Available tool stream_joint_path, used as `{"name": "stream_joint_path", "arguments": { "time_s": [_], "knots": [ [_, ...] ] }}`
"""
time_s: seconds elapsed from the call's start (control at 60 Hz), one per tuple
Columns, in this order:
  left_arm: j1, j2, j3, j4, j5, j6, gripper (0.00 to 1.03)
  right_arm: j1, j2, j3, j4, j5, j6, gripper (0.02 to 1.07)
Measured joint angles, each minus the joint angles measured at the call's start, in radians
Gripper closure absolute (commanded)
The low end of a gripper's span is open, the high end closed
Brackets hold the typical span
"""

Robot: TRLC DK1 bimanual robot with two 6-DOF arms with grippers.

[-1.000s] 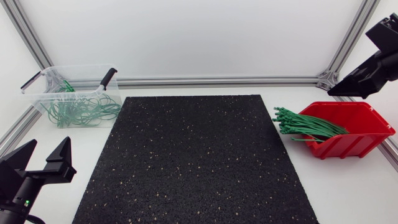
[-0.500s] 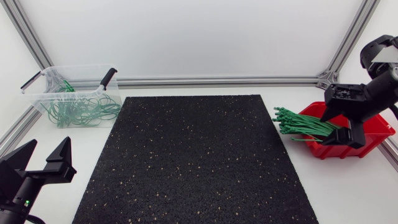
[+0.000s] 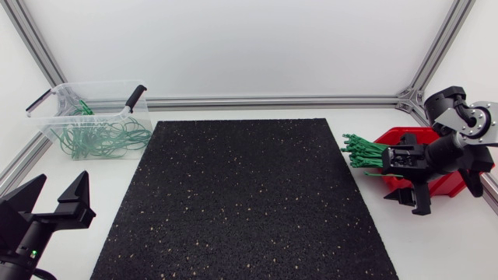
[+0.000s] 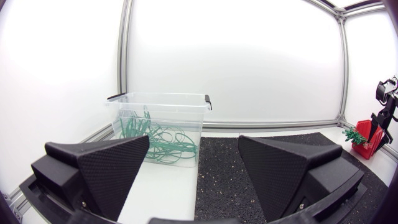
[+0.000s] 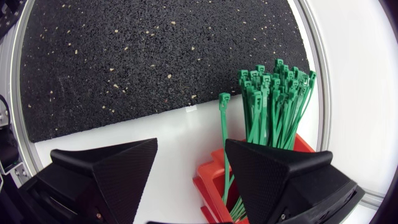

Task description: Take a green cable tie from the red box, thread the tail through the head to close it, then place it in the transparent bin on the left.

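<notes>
Left gripper spread wide at your near edge; right gripper open over the red box.
On your left, the clear plastic bin holds looped ties. The left gripper is cut off by the head view's edge. Past the speckled rubber mat, the wrist view shows the straight green ties fanning from the red box, just ahead of the right gripper, its wedge fingers apart. From overhead, that gripper hides much of the box.

1. One red box
2. One clear bin, with two black handles
3. One black mat on the one worktop
4. Two hands, the left hand and the right hand, each with two fingers
5. One bundle of straight green cable ties, too many to count
6. Several closed green loops, too tangled to count
</notes>
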Motion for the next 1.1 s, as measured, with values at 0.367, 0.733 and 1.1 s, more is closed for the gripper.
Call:
{"name": "stream_joint_path", "arguments": {
  "time_s": [0.367, 0.733, 1.1],
  "knots": [
    [0.000, 0.000, 0.000, 0.000, 0.000, 0.000, 0.04, 0.018, -0.011, -0.074, 0.193, 0.025, -0.004, 0.42],
    [0.000, 0.000, 0.000, 0.000, 0.000, 0.000, 0.04, 0.018, -0.011, -0.082, 0.243, 0.046, -0.030, 0.66],
    [-0.002, 0.000, 0.000, 0.000, 0.000, 0.000, 0.04, 0.018, -0.011, -0.107, 0.284, 0.052, -0.056, 0.89]
  ]
}}
